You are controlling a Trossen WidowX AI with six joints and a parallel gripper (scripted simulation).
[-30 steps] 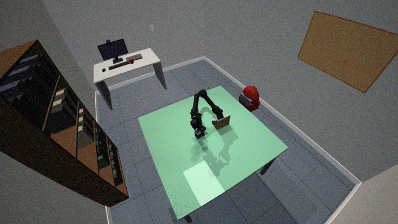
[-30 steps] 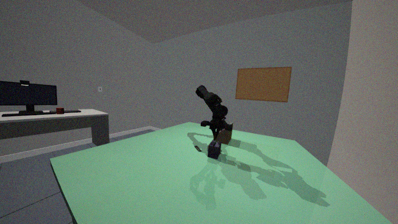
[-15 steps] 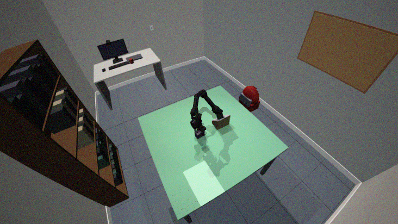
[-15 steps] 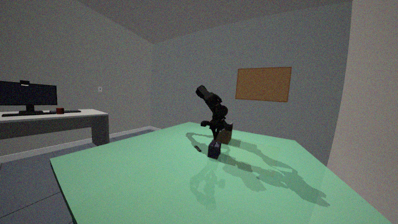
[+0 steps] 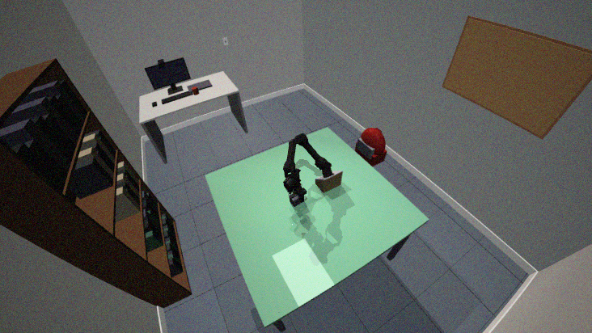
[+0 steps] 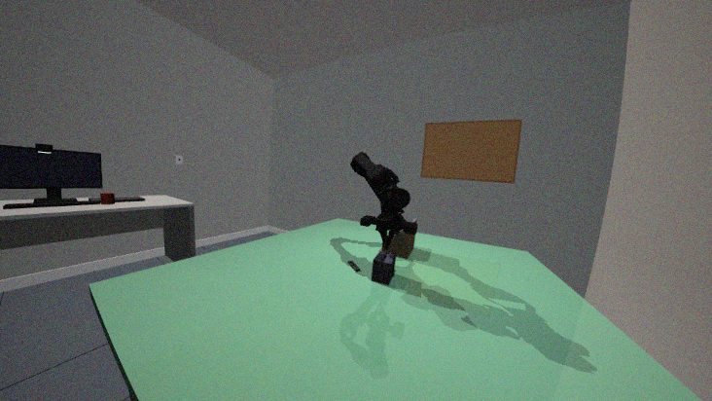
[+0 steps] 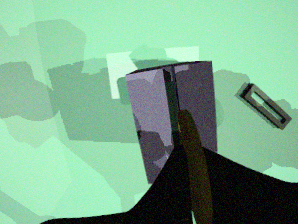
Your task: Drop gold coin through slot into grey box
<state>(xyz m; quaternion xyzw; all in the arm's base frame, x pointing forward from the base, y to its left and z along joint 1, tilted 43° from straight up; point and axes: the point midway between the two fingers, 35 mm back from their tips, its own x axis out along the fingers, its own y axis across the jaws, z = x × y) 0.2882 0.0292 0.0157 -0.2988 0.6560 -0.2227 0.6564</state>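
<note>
The closed grey box [image 6: 382, 272] [image 7: 198, 102] stands on the table, with the dark slot [image 7: 172, 100] running along its lid in the wrist view. My gripper [image 7: 185, 151] [image 6: 385, 248] is shut on the gold coin [image 7: 195, 167], low over the box. The coin is seen nearly edge-on, and its far end appears at or just right of the slot; its exact height and contact with the lid cannot be told. The dark holder [image 7: 262, 113] [image 6: 354, 266] lies beside the box, to the right in the wrist view, and is empty.
A brown upright panel [image 5: 330, 183] [image 6: 404, 244] stands by the arm's base on the green table [image 5: 248, 206]. A bright rectangular patch [image 5: 302, 271] shows toward the table's near edge in the top view. Shadows of the arm cross the table.
</note>
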